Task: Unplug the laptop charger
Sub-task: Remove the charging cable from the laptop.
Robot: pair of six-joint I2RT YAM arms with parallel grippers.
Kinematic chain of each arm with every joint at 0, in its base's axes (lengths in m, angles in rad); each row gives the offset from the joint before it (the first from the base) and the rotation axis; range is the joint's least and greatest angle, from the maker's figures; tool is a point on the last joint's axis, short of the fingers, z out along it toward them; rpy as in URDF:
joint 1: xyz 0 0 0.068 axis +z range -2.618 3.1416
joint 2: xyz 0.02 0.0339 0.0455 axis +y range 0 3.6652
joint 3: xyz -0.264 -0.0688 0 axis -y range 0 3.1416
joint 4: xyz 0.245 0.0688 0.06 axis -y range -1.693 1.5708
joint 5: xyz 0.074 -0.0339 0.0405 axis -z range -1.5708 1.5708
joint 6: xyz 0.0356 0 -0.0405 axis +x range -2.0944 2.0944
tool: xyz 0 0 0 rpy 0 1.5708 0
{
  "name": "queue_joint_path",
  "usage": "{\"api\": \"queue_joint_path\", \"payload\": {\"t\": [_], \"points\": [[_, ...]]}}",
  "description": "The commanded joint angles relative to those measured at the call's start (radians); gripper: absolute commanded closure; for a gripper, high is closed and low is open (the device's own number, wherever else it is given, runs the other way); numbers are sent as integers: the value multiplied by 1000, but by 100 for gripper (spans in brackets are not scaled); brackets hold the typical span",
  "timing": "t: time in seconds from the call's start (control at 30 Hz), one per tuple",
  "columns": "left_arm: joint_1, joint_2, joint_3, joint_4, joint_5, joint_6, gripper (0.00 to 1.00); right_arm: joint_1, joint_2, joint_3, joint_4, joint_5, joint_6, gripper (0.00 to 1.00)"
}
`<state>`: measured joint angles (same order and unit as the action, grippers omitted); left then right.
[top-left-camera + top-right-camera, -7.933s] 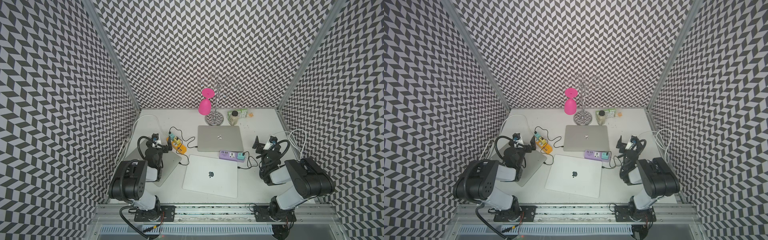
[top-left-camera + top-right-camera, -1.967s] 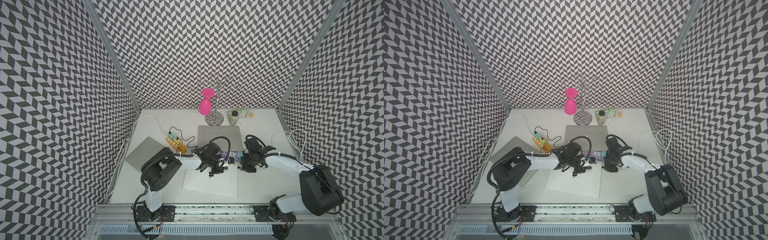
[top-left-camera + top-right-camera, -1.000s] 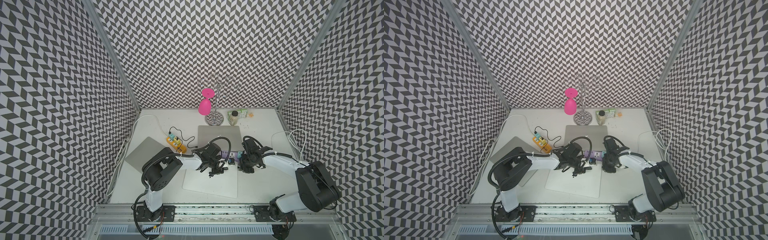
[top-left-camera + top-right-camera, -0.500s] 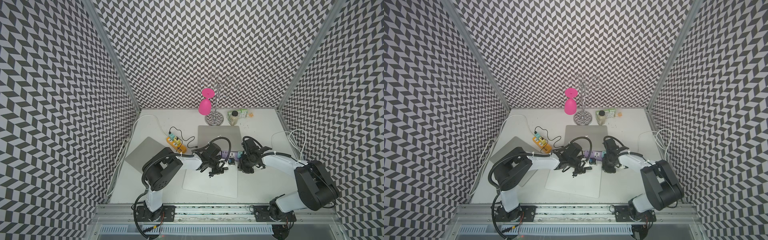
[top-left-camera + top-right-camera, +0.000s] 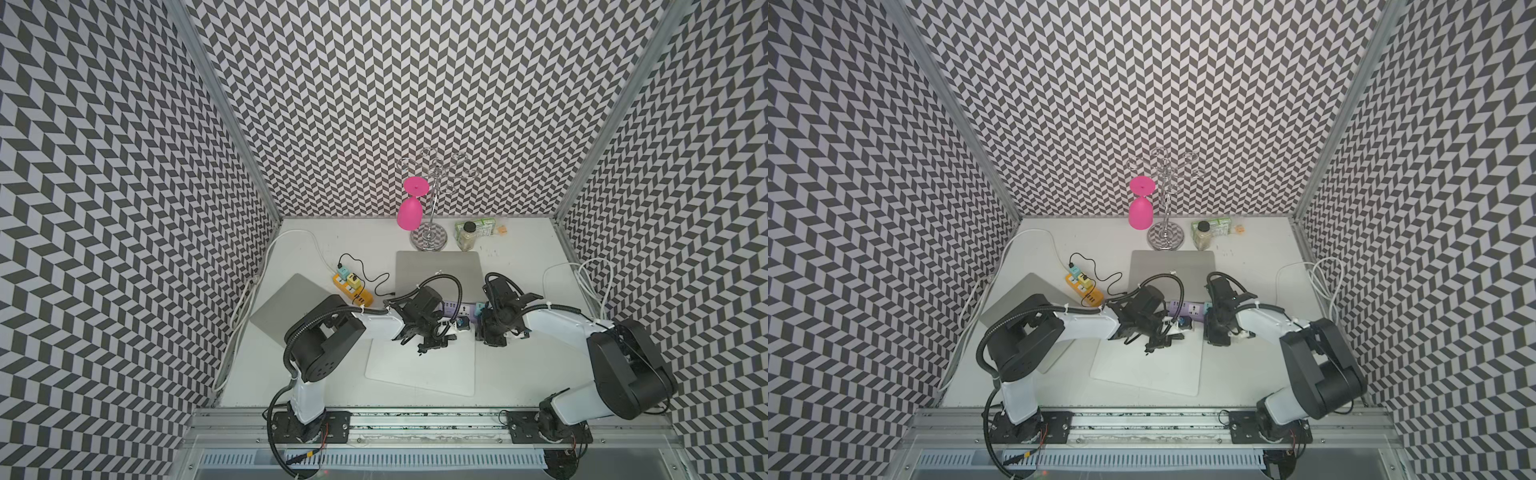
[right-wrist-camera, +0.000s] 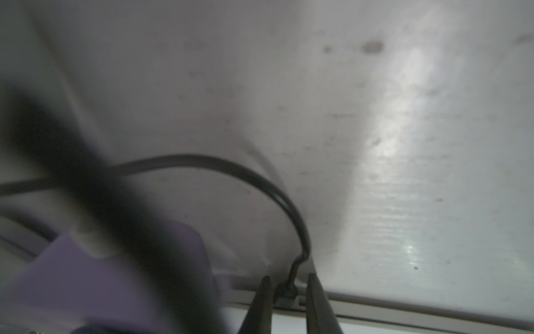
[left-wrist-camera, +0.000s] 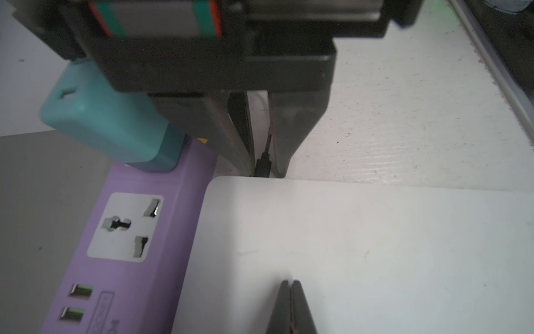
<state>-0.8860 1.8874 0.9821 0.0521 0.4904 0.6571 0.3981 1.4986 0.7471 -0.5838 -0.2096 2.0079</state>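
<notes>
The charger plug (image 7: 262, 166), small and black, sits in the right edge of the near laptop (image 5: 419, 368), close to its far corner and just beside the right end of the purple power strip (image 7: 173, 219). The right gripper (image 6: 289, 279) has its 2 fingers (image 6: 318, 300) on either side of the plug. The jaws are narrow but not closed on it, because a thin gap is visible on 1 side. The black cable (image 6: 231, 164) bends away from the plug in an arc over the table (image 5: 519, 374). The left gripper (image 7: 290, 284) is fully closed and holds nothing. Its tips are over the lid of the same laptop, near the plug.
</notes>
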Motion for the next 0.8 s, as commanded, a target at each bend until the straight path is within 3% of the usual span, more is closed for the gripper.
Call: {"api": "queue_joint_path", "payload": {"t": [0.0, 0.43, 0.77], "points": [[-10, 29, -10, -6, -4, 13, 100, 7, 29, 1, 5, 28, 21, 83], [-10, 30, -13, -15, -10, 10, 100, 7, 9, -8, -2, 66, 13, 96], [-10, 29, -23, -15, -3, -6, 100, 17, -35, -60, 21, 39, 153, 98]]}}
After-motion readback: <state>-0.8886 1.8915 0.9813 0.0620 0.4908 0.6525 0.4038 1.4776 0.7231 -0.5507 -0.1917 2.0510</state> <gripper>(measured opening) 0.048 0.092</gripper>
